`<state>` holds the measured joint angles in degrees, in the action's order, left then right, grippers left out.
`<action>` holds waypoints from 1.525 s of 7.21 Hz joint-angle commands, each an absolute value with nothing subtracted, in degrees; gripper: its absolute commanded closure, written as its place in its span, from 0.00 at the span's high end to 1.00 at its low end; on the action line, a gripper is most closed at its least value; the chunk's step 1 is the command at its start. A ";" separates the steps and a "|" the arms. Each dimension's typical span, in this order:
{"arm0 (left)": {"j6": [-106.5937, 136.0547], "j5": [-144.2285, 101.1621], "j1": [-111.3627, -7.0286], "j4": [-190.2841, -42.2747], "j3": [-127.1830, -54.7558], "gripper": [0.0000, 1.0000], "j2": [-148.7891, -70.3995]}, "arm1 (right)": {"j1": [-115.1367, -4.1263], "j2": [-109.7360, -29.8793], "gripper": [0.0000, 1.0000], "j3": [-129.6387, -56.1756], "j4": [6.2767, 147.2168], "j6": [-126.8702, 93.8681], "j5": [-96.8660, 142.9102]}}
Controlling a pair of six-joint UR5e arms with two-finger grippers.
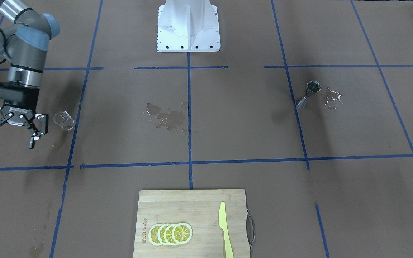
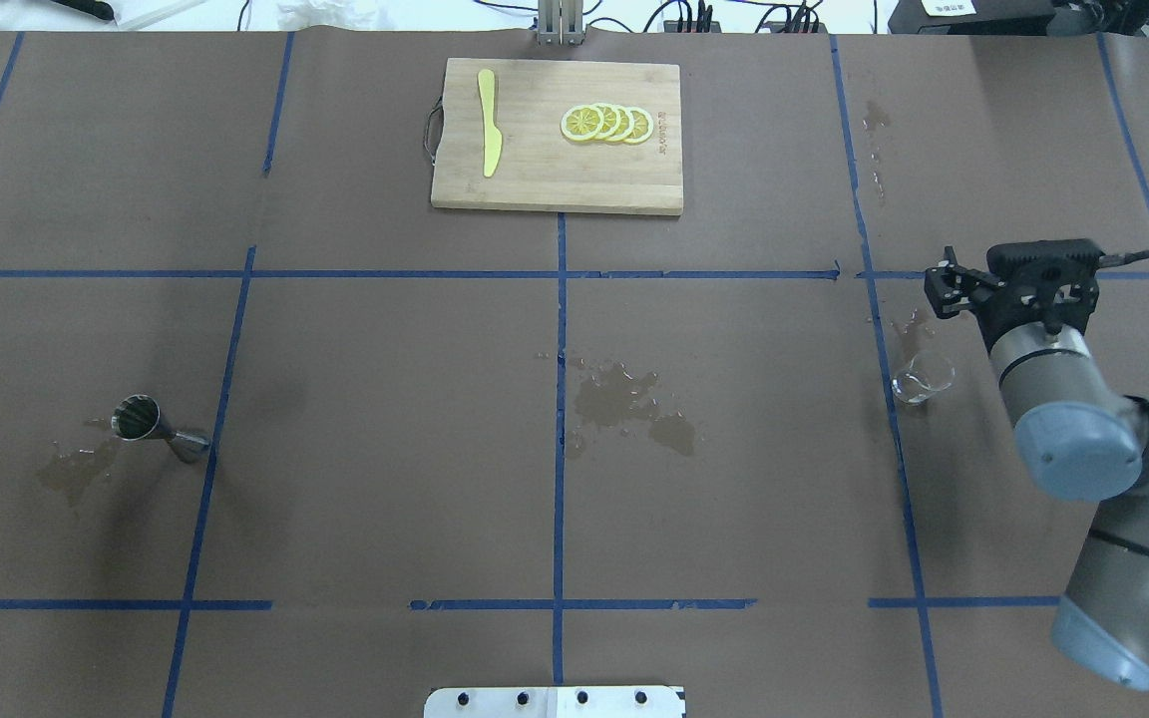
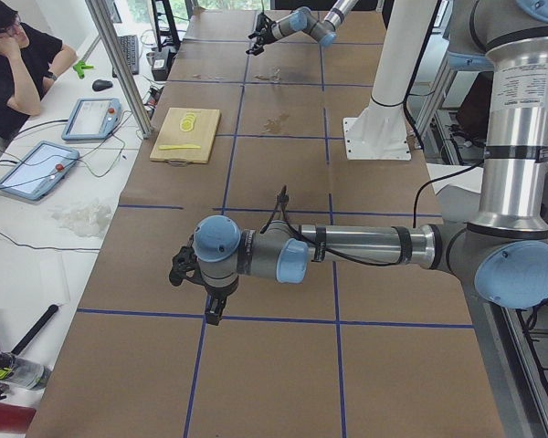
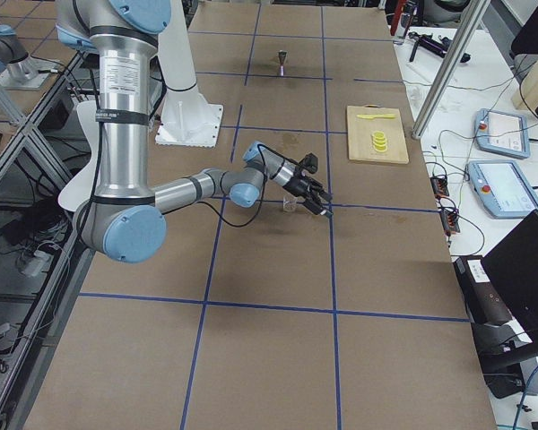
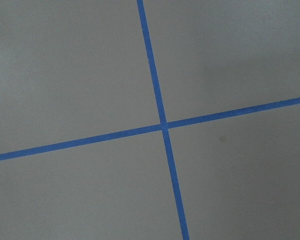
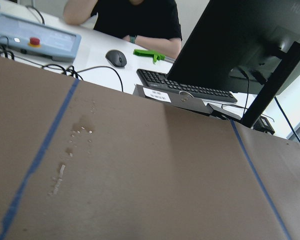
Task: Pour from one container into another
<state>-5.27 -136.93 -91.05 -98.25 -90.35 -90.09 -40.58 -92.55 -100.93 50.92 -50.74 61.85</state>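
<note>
The clear glass tumbler stands upright on the brown paper on the robot's right side, also seen from overhead as the tumbler. My right gripper hangs open just beside it, above the table, with nothing between its fingers. Far across the table stands the steel jigger, upright, shown overhead as the jigger. My left gripper shows only in the left side view, low over the table; it is open.
A wooden cutting board with lemon slices and a yellow knife lies at the far middle edge. Wet stains mark the centre, and a puddle lies by the jigger. A person sits at the side desk.
</note>
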 commanded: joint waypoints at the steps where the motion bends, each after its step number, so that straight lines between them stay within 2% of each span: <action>1: -5.36 -136.93 -91.05 -98.35 -90.35 1.00 -90.09 | -56.09 -92.72 1.00 -97.32 51.06 -33.13 83.49; 3: -5.62 -136.93 -91.14 -98.35 -90.35 1.00 -90.00 | -72.86 -92.72 1.00 -92.48 51.33 -13.28 103.96; 5: -5.63 -136.85 -91.05 -98.35 -90.35 1.00 -90.00 | -87.12 -92.55 1.00 -91.05 58.31 -0.15 119.81; 8: -5.71 -136.85 -91.05 -98.44 -90.18 1.00 -89.91 | -94.20 -92.20 1.00 -91.84 78.66 2.37 128.64; 11: -5.71 -136.85 -91.05 -98.44 -90.18 1.00 -89.82 | -95.27 -93.25 1.00 -103.67 102.24 2.29 130.52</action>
